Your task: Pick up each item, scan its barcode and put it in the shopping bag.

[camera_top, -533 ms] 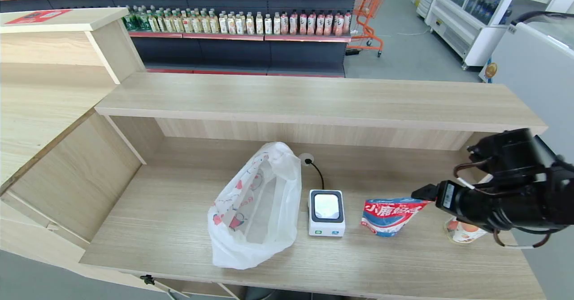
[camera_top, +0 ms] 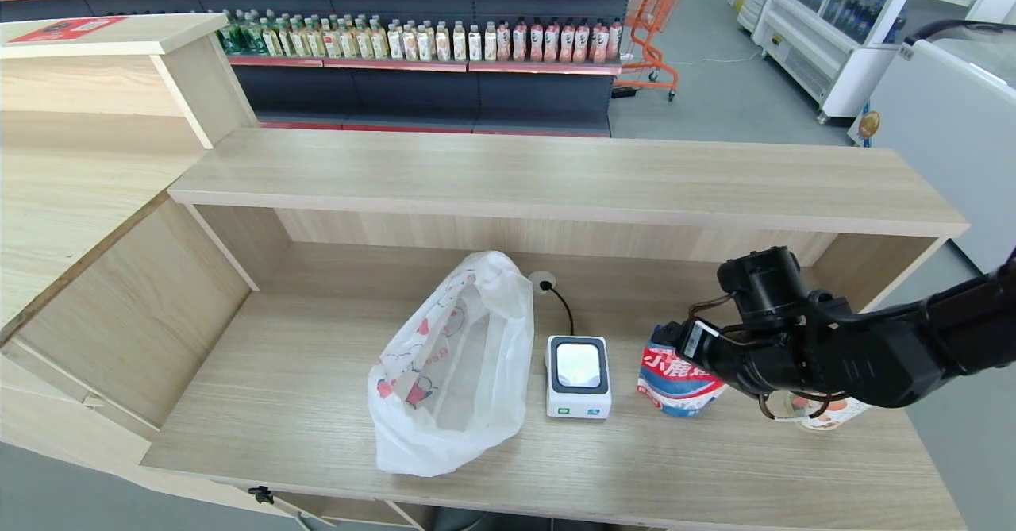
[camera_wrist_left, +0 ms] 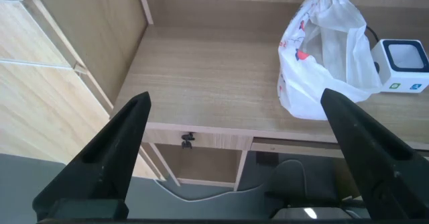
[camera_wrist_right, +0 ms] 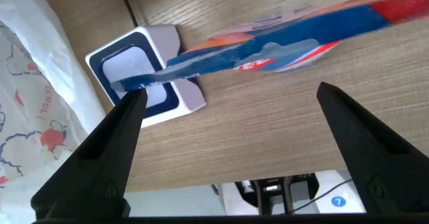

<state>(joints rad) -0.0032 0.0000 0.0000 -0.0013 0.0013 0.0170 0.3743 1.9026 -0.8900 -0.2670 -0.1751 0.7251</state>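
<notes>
Right arm: reaches in from the right, low over the bench point(camera_top: 317, 404).
Right gripper point(camera_wrist_right: 231, 91): spread wide at the pouch's top edge, not closed on it.
Left gripper point(camera_wrist_left: 234, 96): spread wide, empty, held up in front of the bench.
Pouch point(camera_top: 679, 384): one, upright, just right of the scanner.
Scanner point(camera_top: 578, 376): one.
Shopping bag point(camera_top: 452, 372): one, open, left of the scanner.
Cup point(camera_top: 829, 416): one, partly behind the arm.

A red, white and blue snack pouch point(camera_top: 675, 386) stands upright on the bench point(camera_top: 278, 404), just right of the white barcode scanner point(camera_top: 578, 376), whose glass window faces up. The right gripper point(camera_wrist_right: 231, 93), fingers spread, is at the pouch's top edge. Left of the scanner the white printed shopping bag point(camera_top: 452, 364) stands open-mouthed. A pale cup-like item point(camera_top: 829, 414), partly hidden, sits right of the pouch.
</notes>
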